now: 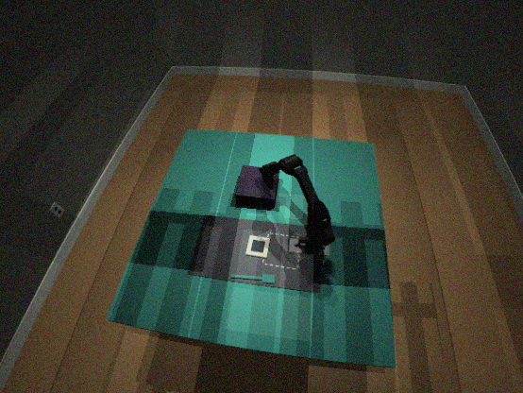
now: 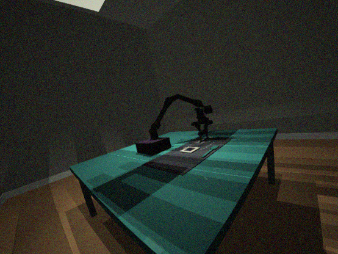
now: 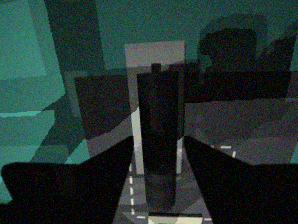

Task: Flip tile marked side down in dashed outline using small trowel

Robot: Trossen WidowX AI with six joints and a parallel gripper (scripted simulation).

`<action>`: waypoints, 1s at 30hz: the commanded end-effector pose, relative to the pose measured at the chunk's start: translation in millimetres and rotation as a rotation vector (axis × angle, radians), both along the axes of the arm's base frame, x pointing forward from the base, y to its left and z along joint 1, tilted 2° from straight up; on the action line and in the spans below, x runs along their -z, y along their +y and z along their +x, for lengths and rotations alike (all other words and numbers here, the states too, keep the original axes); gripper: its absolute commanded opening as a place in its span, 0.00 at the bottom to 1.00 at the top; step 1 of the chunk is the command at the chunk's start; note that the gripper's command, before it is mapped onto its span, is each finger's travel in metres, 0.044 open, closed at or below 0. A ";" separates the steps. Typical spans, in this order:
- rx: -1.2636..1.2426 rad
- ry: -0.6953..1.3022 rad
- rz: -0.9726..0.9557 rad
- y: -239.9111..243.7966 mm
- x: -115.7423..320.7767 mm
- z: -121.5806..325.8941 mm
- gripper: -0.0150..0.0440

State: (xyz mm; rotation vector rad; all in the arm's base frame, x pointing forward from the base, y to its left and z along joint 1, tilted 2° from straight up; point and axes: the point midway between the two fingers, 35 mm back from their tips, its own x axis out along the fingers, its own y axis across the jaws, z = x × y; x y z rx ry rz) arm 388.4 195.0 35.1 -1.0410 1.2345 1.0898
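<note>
1. The fingers (image 1: 302, 244) (image 2: 203, 139) stand part-way open, well short of their full spread. They have hold of nothing; in the wrist view a narrow gap shows on either side of the dark handle (image 3: 157, 112) between them.
2. The small trowel (image 1: 295, 245) (image 2: 199, 141) (image 3: 154, 51) is down low under the fingers, its pale grey flat part reaching across the right end of the mat (image 1: 231, 257) (image 2: 183, 162) (image 3: 102, 107). Whether all of it touches the mat I cannot tell.
3. The tile (image 1: 250, 252) (image 2: 184, 151) (image 3: 175, 220) lies flat on the mat, left of the trowel and apart from it. A pale border around a dark square faces up; whether that is the marked side I cannot tell.
4. The dashed outline (image 1: 280, 266) (image 3: 132, 195) is mostly to the right of the tile. The tile's right edge is about at the outline's left side, so the tile is not inside it.
5. Near the mat's near edge is a flat teal shape (image 1: 269, 279) (image 2: 210, 151), thin at the left and squared at the right.
6. The black arm (image 1: 309, 191) (image 2: 177, 97) arches from the dark purple block (image 1: 255, 186) (image 2: 154, 145) on the teal bench (image 1: 264, 326) (image 2: 195, 201) toward the right end of the mat.
</note>
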 end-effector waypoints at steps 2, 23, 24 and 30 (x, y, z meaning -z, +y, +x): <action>0.007 0.001 0.000 0.0 0.4 0.1 0.71; 0.029 0.002 0.001 -3.8 -44.7 -3.6 0.71; 0.029 0.002 0.001 -3.8 -44.7 -3.6 0.71; 0.021 -0.007 0.004 -3.5 -53.1 -2.5 0.76</action>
